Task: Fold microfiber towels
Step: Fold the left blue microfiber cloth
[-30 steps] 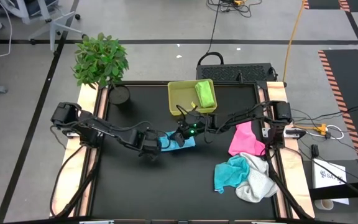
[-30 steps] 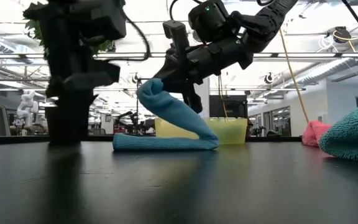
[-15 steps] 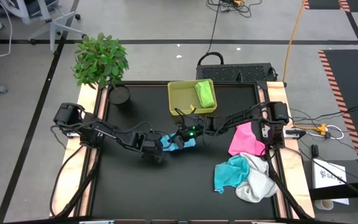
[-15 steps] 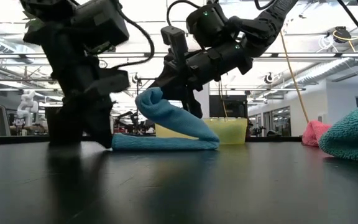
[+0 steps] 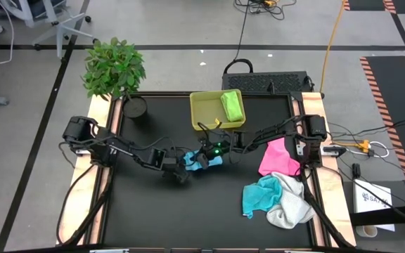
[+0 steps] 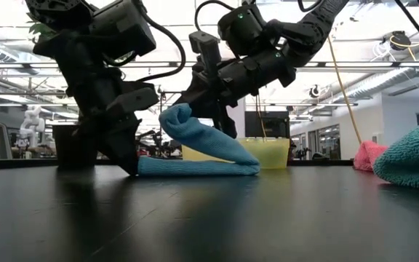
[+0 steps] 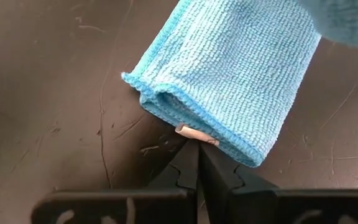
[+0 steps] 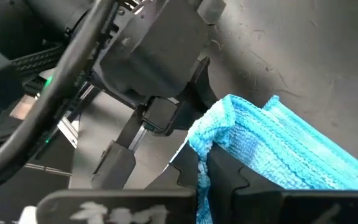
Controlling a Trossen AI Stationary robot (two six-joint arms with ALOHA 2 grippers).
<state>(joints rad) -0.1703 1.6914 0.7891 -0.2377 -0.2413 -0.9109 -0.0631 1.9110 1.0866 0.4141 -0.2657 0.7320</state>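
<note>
The light blue towel lies folded on the black table near its middle, its lower layers flat and one end raised and curled over. My right gripper is shut on that raised end. My left gripper is shut, its tips down at the table by the towel's flat end; it also shows in the left wrist view. A lime green towel lies in the yellow-green tray. The pink towel, teal towel and white towel lie at the right. My left gripper's shut fingertips meet the towel's flat end at its hemmed edge, by a small white tag. They slant down from the table's left side, at the table top. My right gripper pinches the towel's raised end between its two fingers, slanting down from the table's right side. That end is lifted and curled over; the rest slopes down to the flat layers on the table.
A potted plant stands at the far left corner. The tray stands at the far middle, behind the towel. The pile of teal and white towels fills the near right. Bare table lies at the near left.
My left gripper has gone toward the table's right edge and down, tipping until its shut tips reach the towel's flat end. My right gripper has sunk a little with the raised end, which stays curled over; the flat layers have stayed in place.
</note>
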